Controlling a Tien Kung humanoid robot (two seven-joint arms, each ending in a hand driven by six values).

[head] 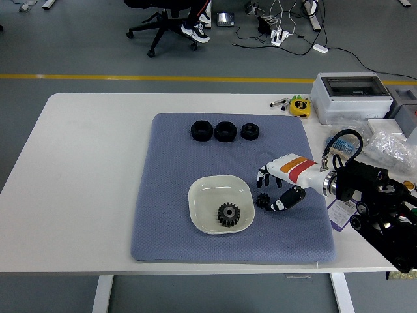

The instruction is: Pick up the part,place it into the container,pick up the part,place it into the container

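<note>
A white bowl (202, 195) sits on the blue-grey mat (169, 195), and a black toothed gear (228, 214) lies inside it. Just right of the bowl, a smaller black gear (262, 199) rests on the mat. My right hand (268, 190) is down at this small gear with its fingers (263, 175) curled at its far side. The thumb (279, 205) lies at the gear's right side. The hand is open and grips nothing. Three black nut-like parts (225, 130) stand in a row at the mat's far edge. My left arm does not show.
Along the table's right side are a white electrical box (350, 96), clear plastic bags (391, 145) and a yellow tape measure (300, 105). My right forearm (371, 195) covers the table's right front corner. An office chair stands on the floor beyond.
</note>
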